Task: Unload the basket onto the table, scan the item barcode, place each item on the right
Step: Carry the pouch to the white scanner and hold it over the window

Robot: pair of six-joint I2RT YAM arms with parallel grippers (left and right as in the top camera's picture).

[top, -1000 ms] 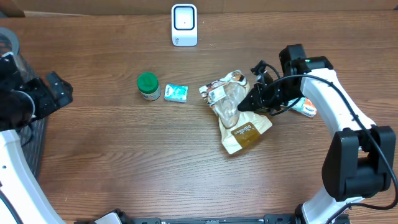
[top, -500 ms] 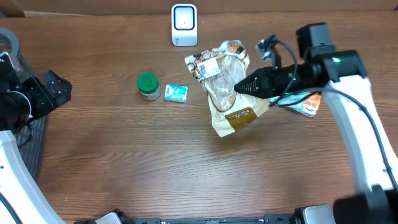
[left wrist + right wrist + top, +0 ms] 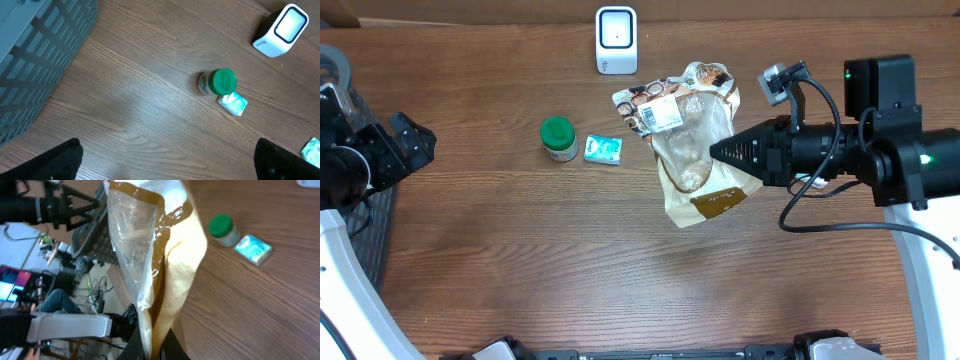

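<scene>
A clear-and-tan snack bag (image 3: 688, 140) hangs in the air right of centre, with a white printed label (image 3: 661, 113) near its upper end. My right gripper (image 3: 716, 152) is shut on the bag's right edge. The right wrist view shows the bag (image 3: 165, 255) rising from between the pinched jaws of my right gripper (image 3: 156, 351). The white scanner (image 3: 616, 40) stands at the back of the table, up and left of the bag. My left gripper (image 3: 408, 142) stays at the far left, open and holding nothing, its fingers wide apart over bare wood (image 3: 170, 162).
A green-lidded jar (image 3: 558, 138) and a small teal packet (image 3: 603, 149) lie left of the bag; both also show from the left wrist, jar (image 3: 219, 82) and packet (image 3: 233, 103). A grey basket (image 3: 40, 55) sits at the left table edge.
My right arm has lifted the bag off the table, carrying it up and slightly toward the scanner. The left arm has not moved.
</scene>
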